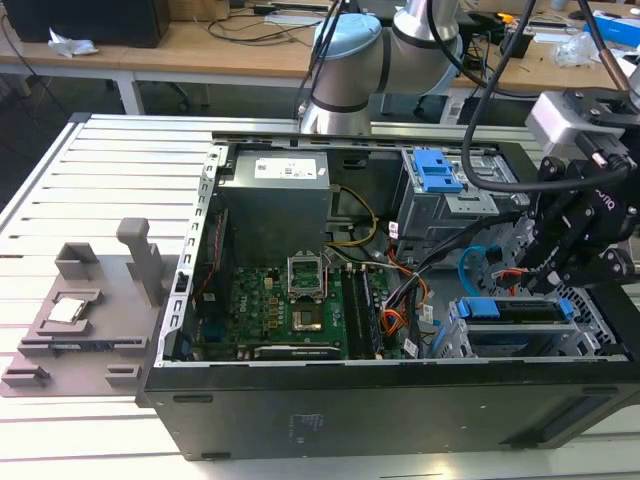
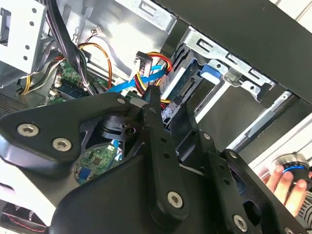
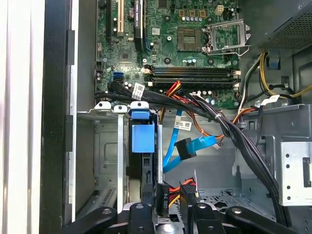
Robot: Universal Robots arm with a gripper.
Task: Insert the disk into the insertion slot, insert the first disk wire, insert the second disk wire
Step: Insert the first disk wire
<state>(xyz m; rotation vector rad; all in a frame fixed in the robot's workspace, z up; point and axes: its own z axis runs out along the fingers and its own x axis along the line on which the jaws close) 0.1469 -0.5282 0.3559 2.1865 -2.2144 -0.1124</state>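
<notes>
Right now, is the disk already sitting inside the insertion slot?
Yes: in the exterior view the disk, blue-framed, lies within the walls of the insertion slot.

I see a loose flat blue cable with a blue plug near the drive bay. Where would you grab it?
Best by the rigid blue plug at its end, not the floppy ribbon. Pinch the plug's two broad flat faces, coming in through the open side of the case. It hangs free there, while the black wire bundle crowds one flank, so a sideways approach looks riskier.
</notes>
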